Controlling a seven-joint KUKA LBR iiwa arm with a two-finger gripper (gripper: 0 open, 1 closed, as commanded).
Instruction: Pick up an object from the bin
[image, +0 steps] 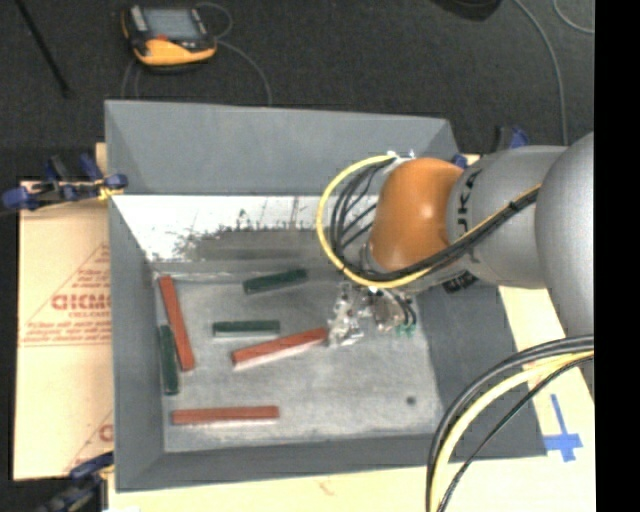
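Observation:
My gripper (347, 328) hangs low over the middle of the bin, right of centre, its metal fingers at the right end of a red stick (279, 349) that lies slanted on the floor. Whether the fingers touch or enclose that end I cannot make out. A dark green stick (275, 282) lies just up and left of the gripper, and a second dark green stick (246, 326) rests left of it, above the red one.
Along the bin's left side lie a red stick (176, 322) and a dark green stick (168, 360) side by side. Another red stick (225, 414) lies flat near the front wall. The arm with its orange cover and cables reaches in from the right.

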